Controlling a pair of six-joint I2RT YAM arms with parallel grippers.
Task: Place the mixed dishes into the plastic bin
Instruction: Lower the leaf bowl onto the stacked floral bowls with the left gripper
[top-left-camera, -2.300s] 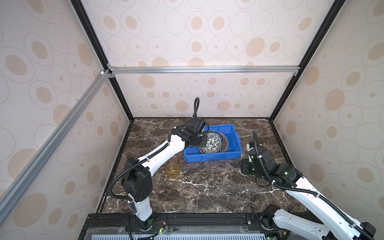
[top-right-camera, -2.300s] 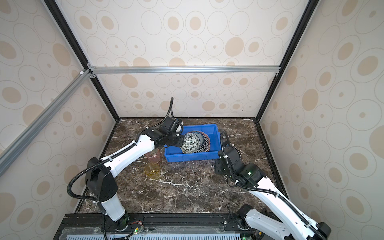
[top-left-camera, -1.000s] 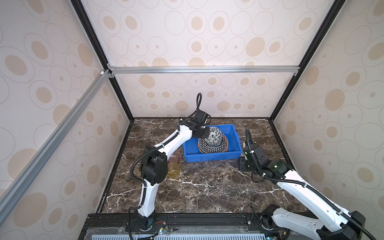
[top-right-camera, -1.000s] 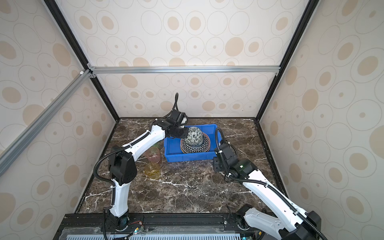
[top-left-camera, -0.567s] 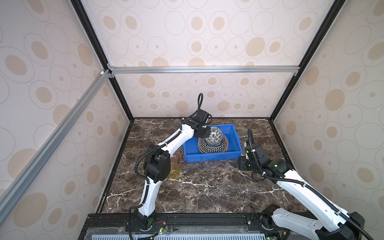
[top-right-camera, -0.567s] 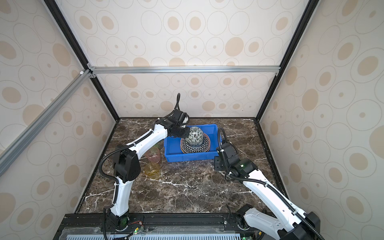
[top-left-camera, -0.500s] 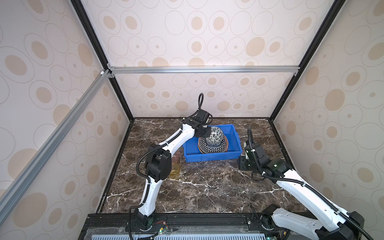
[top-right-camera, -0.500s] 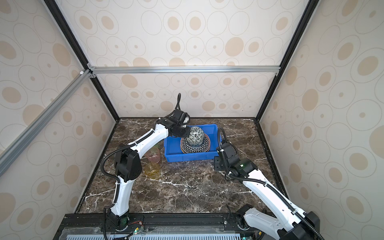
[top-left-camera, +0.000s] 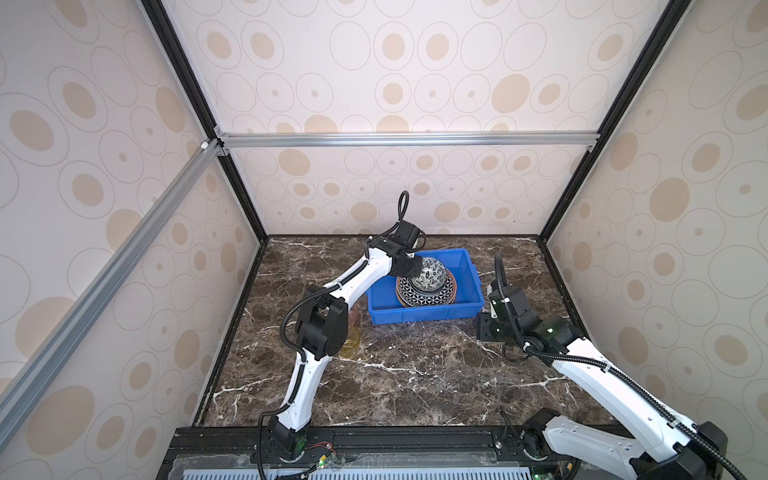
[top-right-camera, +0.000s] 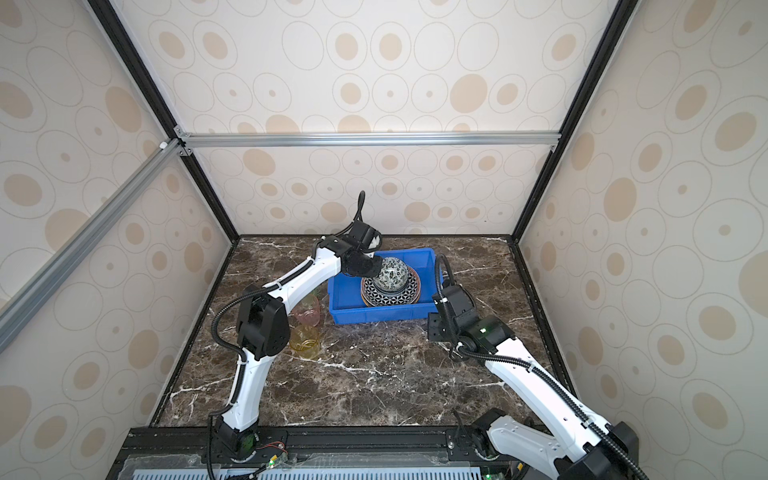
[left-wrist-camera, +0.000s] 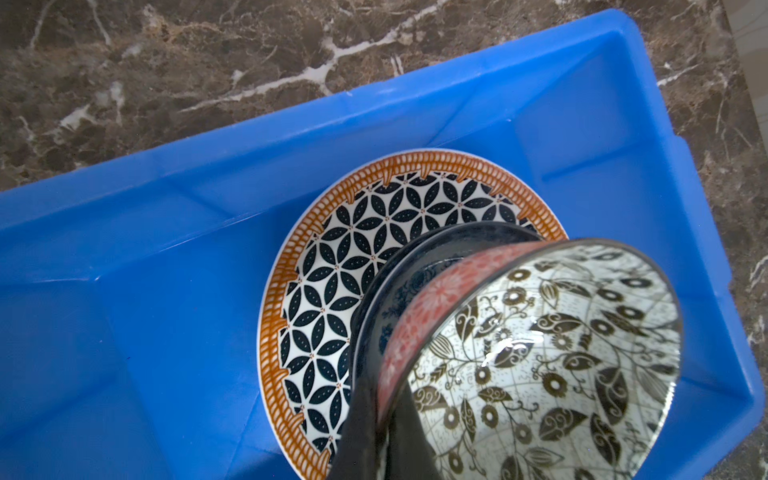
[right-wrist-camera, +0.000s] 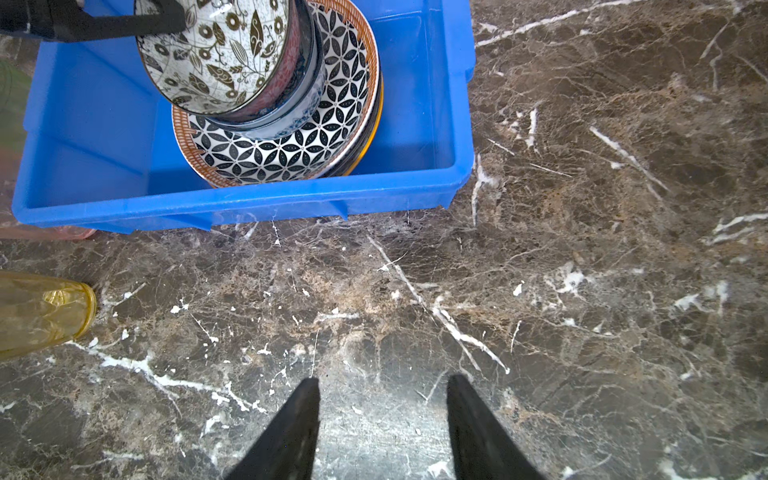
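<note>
The blue plastic bin (top-left-camera: 424, 314) (top-right-camera: 374, 314) stands at the back of the marble table. Inside it a black-white geometric plate (left-wrist-camera: 332, 270) (right-wrist-camera: 270, 153) tops a stack of plates, and a blue-floral bowl (left-wrist-camera: 374, 299) (right-wrist-camera: 307, 104) sits on it. My left gripper (top-left-camera: 417, 272) (top-right-camera: 376, 270) (left-wrist-camera: 386, 411) is shut on the rim of a black-white leaf-patterned bowl (left-wrist-camera: 561, 353) (right-wrist-camera: 216, 54). That bowl is red outside and hangs tilted just over the blue-floral bowl. My right gripper (right-wrist-camera: 382, 382) (top-left-camera: 485, 332) is open over bare table, near the bin's front right corner.
A yellow cup (top-left-camera: 350, 343) (right-wrist-camera: 41, 316) lies on the table left of the bin's front. A pink cup (top-right-camera: 309, 311) stands just behind it, partly hidden by the left arm. Enclosure walls close the table at the back and on both sides.
The left gripper has carried the leaf-patterned bowl from the bin's left edge to over the stack, and has hardly moved in the last half second. The right gripper stays open.
</note>
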